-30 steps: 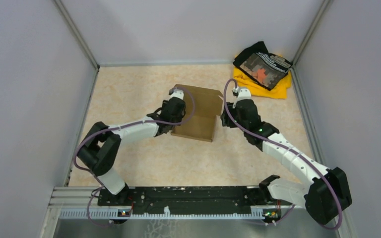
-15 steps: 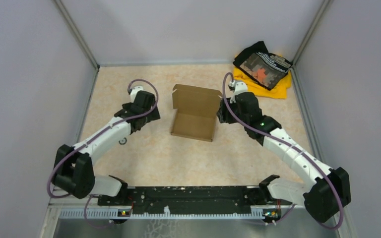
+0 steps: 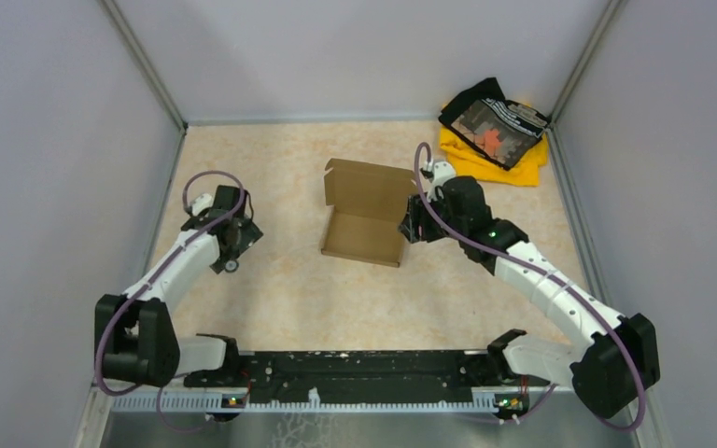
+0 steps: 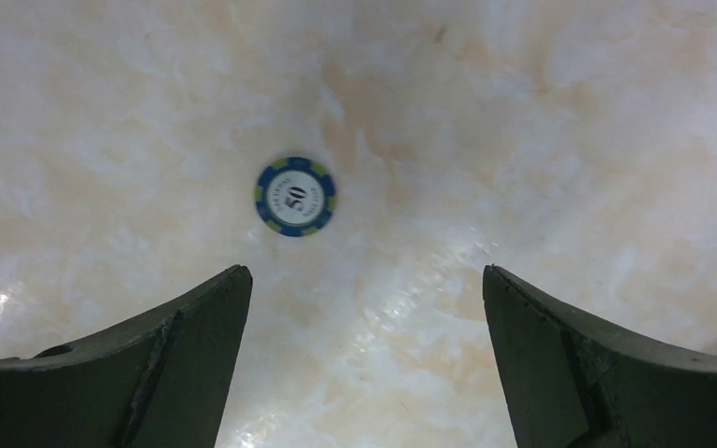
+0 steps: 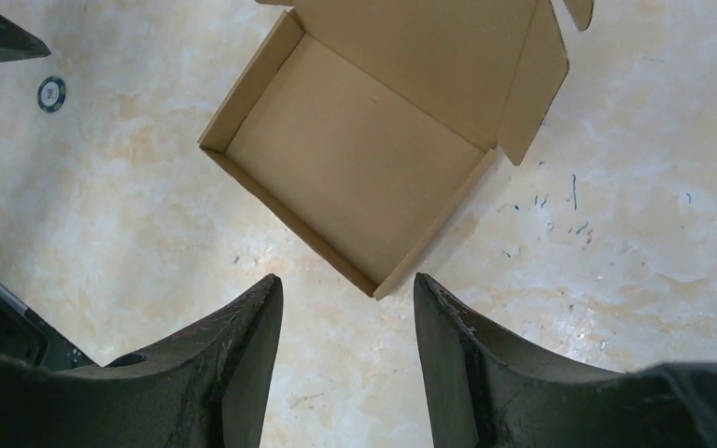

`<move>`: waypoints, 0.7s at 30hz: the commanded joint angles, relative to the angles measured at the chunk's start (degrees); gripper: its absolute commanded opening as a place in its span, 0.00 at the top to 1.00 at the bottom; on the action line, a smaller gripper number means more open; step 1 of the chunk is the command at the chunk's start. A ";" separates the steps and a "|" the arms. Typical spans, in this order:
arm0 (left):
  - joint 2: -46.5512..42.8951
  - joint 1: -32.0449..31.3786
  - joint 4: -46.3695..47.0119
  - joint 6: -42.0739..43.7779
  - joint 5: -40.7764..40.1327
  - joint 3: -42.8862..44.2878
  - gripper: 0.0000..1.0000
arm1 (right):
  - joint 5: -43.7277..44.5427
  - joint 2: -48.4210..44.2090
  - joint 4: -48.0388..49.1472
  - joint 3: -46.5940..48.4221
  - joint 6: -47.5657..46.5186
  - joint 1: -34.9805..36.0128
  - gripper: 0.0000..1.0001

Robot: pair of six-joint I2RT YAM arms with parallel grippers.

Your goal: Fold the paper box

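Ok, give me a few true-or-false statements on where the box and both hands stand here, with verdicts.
1. The paper box lies with its lid open. True.
2. The left hand holds the box. False: it is open, away from the box, over a blue poker chip.
3. The right hand is clamped on a flap. False: its jaws stand apart with nothing between them, close to the box.
4. A yellow and black cloth pile lies in the far right corner. True.

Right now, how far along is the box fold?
Done: the paper box has its tray walls up. In hand: nothing; the left gripper open over a poker chip, the right gripper open beside the box's corner. Left: close the upright lid and tuck its flaps.
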 commanded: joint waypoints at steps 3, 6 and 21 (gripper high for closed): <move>2.06 8.95 4.70 -0.18 7.92 -4.11 0.01 | -2.62 -0.79 1.94 -0.87 -0.26 0.04 0.46; 2.74 11.10 6.61 0.63 11.00 -5.71 0.01 | -2.81 -0.45 2.43 -1.37 -0.26 0.04 0.46; 3.96 16.90 13.58 2.72 15.23 -10.85 0.19 | -2.52 0.23 3.86 -2.64 -0.38 0.13 0.46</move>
